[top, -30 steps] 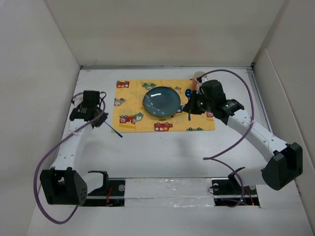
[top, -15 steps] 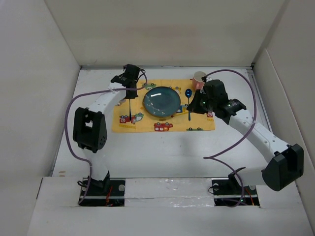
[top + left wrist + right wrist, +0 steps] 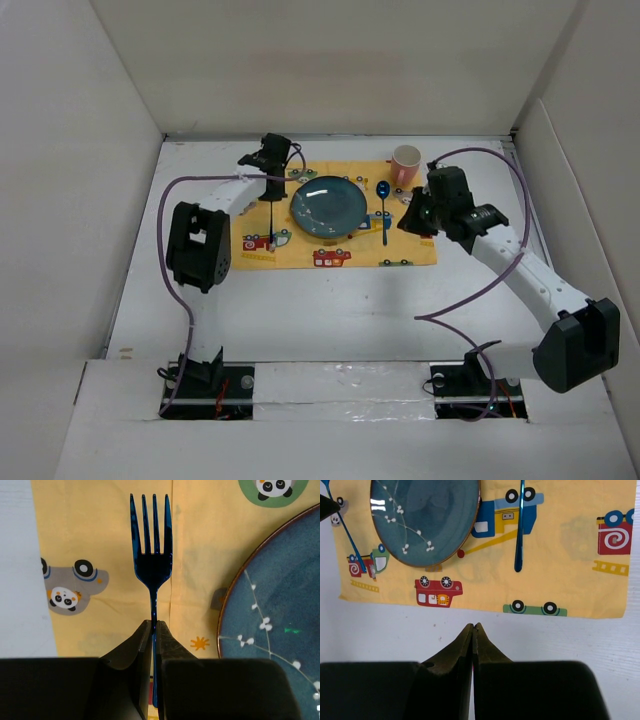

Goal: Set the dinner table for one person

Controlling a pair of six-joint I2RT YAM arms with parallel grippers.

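Yellow placemat [image 3: 408,246] with cartoon cars and pandas; teal plate [image 3: 328,207], white sprigs; blue fork [image 3: 152,565] and spoon [image 3: 384,212]; pink cup [image 3: 406,162]; white desk [image 3: 330,310].

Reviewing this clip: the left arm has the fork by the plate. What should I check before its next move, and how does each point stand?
1. Fork secure in left gripper: ok, the handle is pinched and the tines point straight away.
2. Fork over the placemat, left of the plate and not overlapping it: ok.
3. Fork touching the placemat: cannot tell.
4. Spoon lying on the placemat right of the plate: ok.
5. Cup upright at the placemat's far right corner: ok.
6. Right gripper out of the way: ok, shut and empty, over bare table.
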